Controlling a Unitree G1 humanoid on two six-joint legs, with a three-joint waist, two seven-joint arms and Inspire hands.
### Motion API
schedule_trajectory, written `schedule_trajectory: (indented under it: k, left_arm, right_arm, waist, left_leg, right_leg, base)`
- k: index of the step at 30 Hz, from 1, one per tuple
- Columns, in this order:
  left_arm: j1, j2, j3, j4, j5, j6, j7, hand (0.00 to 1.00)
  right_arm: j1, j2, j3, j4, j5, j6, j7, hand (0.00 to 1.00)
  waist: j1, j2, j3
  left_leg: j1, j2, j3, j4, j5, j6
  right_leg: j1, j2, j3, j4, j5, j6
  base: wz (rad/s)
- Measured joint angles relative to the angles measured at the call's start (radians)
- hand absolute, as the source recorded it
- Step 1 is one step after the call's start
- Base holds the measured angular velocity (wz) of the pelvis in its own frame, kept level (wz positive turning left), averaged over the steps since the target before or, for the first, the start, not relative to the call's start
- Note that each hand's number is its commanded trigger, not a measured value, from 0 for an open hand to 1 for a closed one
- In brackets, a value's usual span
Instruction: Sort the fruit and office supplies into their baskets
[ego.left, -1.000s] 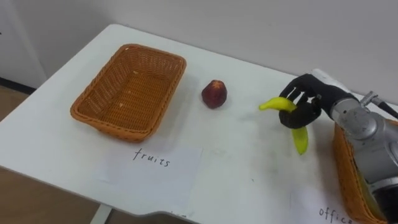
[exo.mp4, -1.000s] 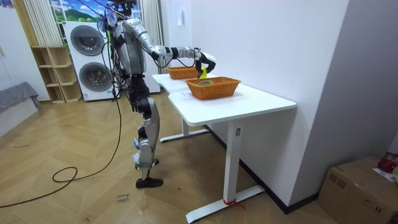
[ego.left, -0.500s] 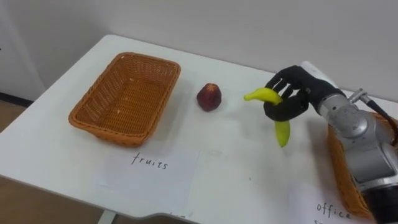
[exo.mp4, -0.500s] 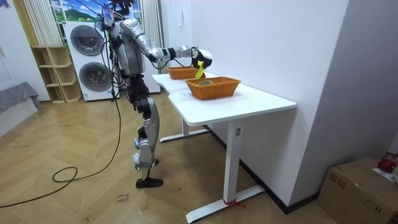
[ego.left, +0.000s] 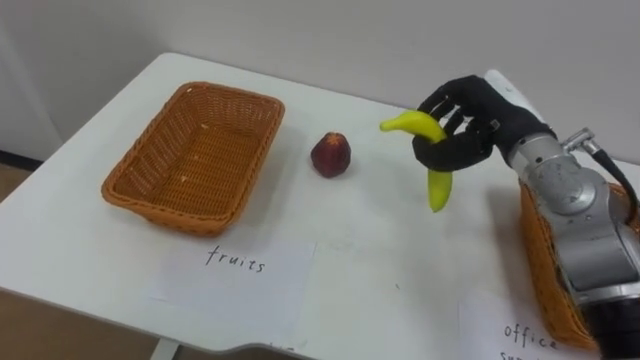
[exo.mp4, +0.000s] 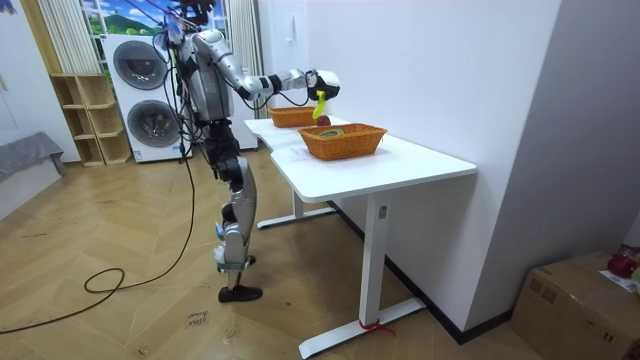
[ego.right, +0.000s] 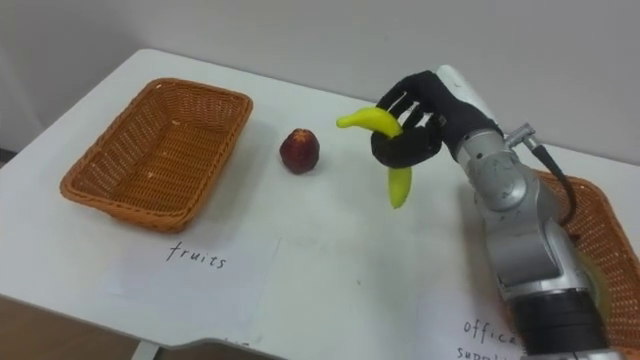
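left eye view: r hand holds banana above worktop.
fingers clamped on it; red fruit just left, basket further left.

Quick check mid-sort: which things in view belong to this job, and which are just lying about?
Job: banana in the right hand, red fruit on the table, left basket, right basket, paper label.
Lying about: washing machines, wooden shelf, cardboard box.

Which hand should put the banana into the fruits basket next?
Right. The right hand is already curled round the banana, held above the table just right of the apple. It probably only needs to carry it left, past the apple, to the fruits basket.
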Motion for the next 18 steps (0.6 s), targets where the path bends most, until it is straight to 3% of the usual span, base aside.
schedule_trajectory:
  k: [11, 18]
  left_arm:
    - [-0.006, -0.001, -0.001, 0.000, 0.001, -0.003, 0.020, 0.00]
    - [-0.007, -0.008, -0.019, -0.002, 0.003, 0.010, 0.022, 0.00]
  right_arm:
    - [0.000, 0.000, 0.001, -0.031, 0.079, -0.010, -0.073, 1.00]
    - [0.000, 0.000, 0.009, -0.031, 0.104, -0.009, -0.096, 1.00]
  waist:
    - [0.020, -0.018, -0.0006]
    - [0.042, -0.004, 0.0027]
  left_leg:
    - [-0.024, -0.004, 0.000, 0.002, 0.000, 0.001]
    - [-0.028, -0.004, -0.009, -0.001, 0.000, 0.001]
  right_leg:
    - [-0.022, -0.002, 0.000, -0.003, -0.001, 0.001]
    - [-0.024, -0.001, -0.003, -0.002, 0.000, 0.002]
  base:
    - [0.00]
    - [0.03]
